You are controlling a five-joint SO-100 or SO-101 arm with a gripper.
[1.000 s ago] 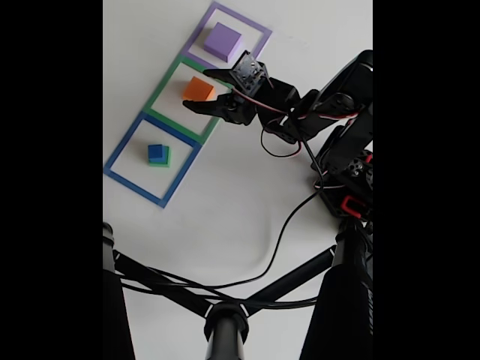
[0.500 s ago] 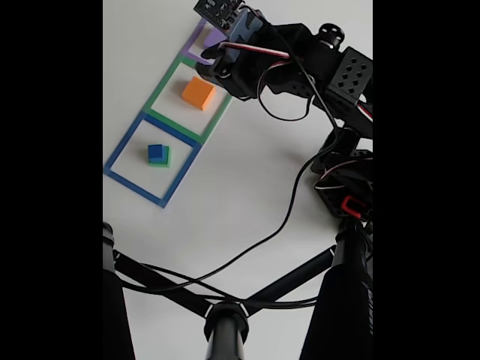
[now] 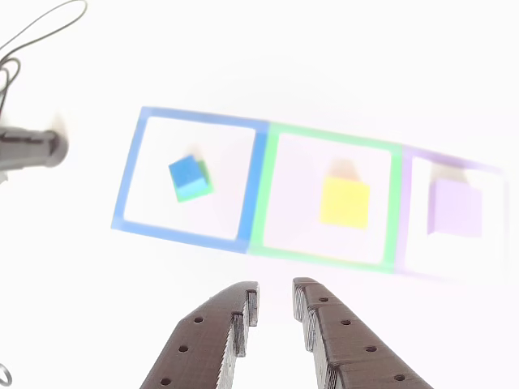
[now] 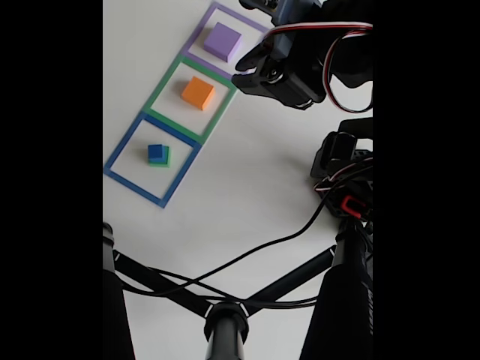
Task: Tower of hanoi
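Observation:
A small blue cube (image 4: 155,152) sits on a green cube (image 4: 164,160) inside the blue outline; the other view shows the same blue cube (image 3: 186,171) and green cube (image 3: 203,185). The orange cube (image 4: 198,92) rests alone in the green outline and looks washed-out yellow (image 3: 345,203) in the other view. The pale-purple block (image 4: 223,40) (image 3: 454,208) lies in the purple outline. My gripper (image 4: 241,75) hangs above the table just right of the green and purple outlines. In the other view the gripper (image 3: 276,296) shows a narrow gap with nothing in it.
The blue outline (image 4: 133,180), green outline (image 4: 160,93) and purple outline (image 4: 196,37) run in a diagonal row. The arm's base (image 4: 346,171) stands at the right. A black cable (image 4: 255,251) and black stand legs (image 4: 225,322) cross the near table.
The jaws stood wide open beside the orange cube, then the arm rose over the purple outline. Now it has pulled back right of the outlines with jaws narrowed. No block moved.

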